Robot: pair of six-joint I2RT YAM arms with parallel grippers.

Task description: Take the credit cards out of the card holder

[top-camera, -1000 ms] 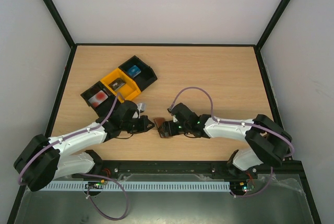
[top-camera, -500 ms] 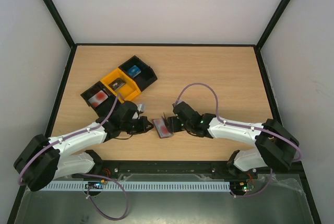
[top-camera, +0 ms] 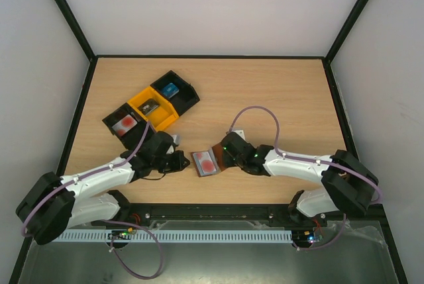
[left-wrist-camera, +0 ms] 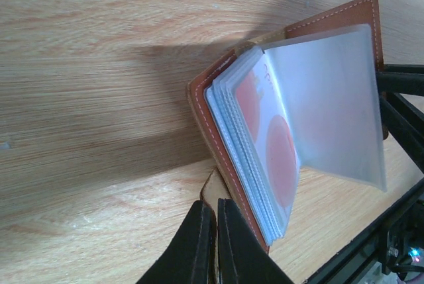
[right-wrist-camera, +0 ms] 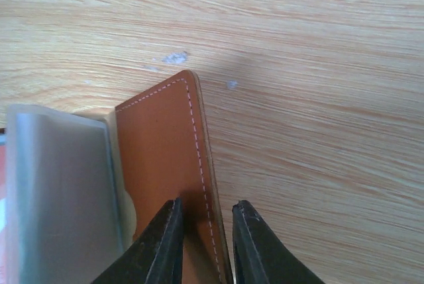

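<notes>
My right pincer (right-wrist-camera: 202, 241) is part open at the card holder's (top-camera: 213, 159) brown flap; my left pincer (left-wrist-camera: 213, 241) is clenched on its other cover; it is lying open near the desk's (top-camera: 278, 92) near edge.

Tan leather card holder (left-wrist-camera: 225, 165) with white stitching and frosted sleeves; white card (top-camera: 207, 163) with red blotch; black and yellow trays (top-camera: 154, 106)
</notes>
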